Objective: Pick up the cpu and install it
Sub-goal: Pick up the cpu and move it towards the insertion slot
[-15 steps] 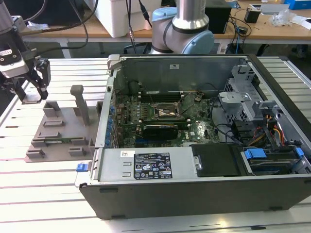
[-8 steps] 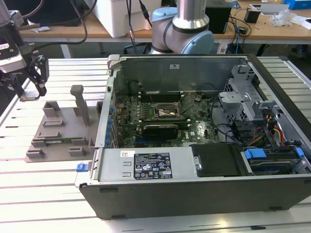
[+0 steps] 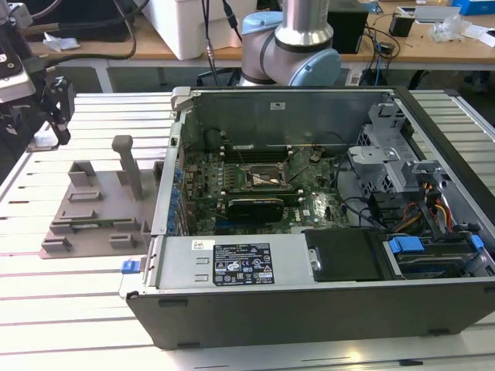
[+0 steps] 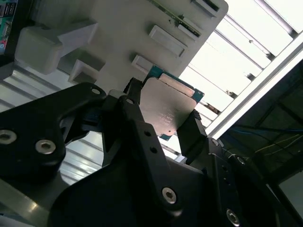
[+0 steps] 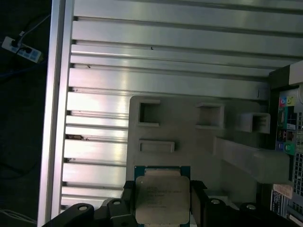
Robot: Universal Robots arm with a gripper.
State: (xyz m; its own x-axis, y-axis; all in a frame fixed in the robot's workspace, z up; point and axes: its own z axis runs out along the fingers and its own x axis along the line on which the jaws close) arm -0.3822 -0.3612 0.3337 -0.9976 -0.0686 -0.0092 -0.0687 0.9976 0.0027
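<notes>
The gripper (image 5: 162, 201) is clenched on the cpu (image 5: 162, 189), its two black fingers (image 4: 137, 101) pressing opposite edges of the silvery chip. In both wrist views the chip sits over the edge of the grey tray (image 5: 189, 137), on the ribbed metal table (image 3: 69, 309) beside the open computer case (image 3: 309, 301).

cpu (image 5: 162, 198) silvery top w/ teal rim; gripper (image 5: 163, 202) blk; tray (image 5: 189, 142) grey; table (image 5: 165, 42) silver, ribbed
</notes>
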